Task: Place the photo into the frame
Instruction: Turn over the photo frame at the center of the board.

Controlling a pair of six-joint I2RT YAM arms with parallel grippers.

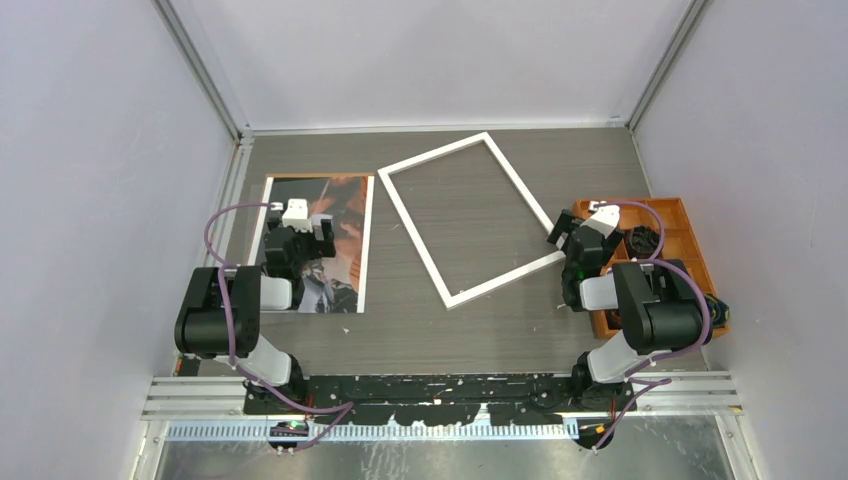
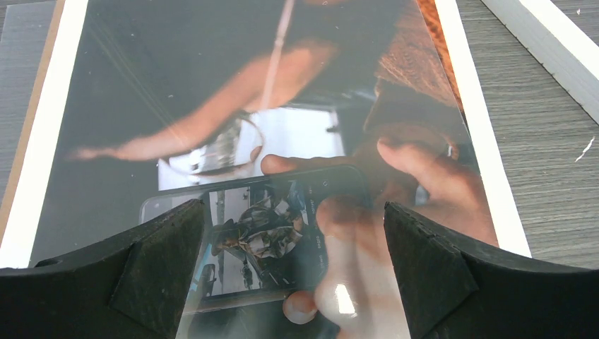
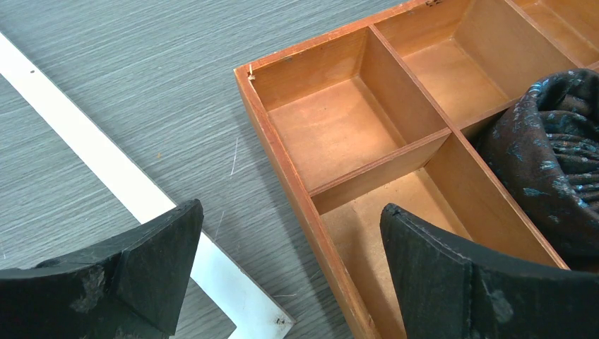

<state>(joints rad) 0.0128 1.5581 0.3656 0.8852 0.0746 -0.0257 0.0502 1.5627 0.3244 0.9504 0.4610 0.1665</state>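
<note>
The left pincer [image 2: 291, 212] is standing wide open and gripping nothing, its black, rough-surfaced fingers [image 2: 166, 261] hovering low over the large rectangular glossy photo print [image 2: 212, 85]. The photo, with dark and orange-brown imagery inside a white border, is lying flat and face up on the left of the grey wood-grain table [image 1: 400, 330]. The left arm is folding forward from its base. The right pincer [image 3: 289, 212] is likewise gaping empty, hanging over the left edge of the orange wooden compartment tray [image 3: 272, 134] — one finger is above the thin white rectangular picture frame [image 1: 415, 237]. The frame is lying flat and skewed mid-table, just beside the photo but apart from it. A dark patterned cloth [image 3: 551, 141] is sitting bunched in the tray.
</note>
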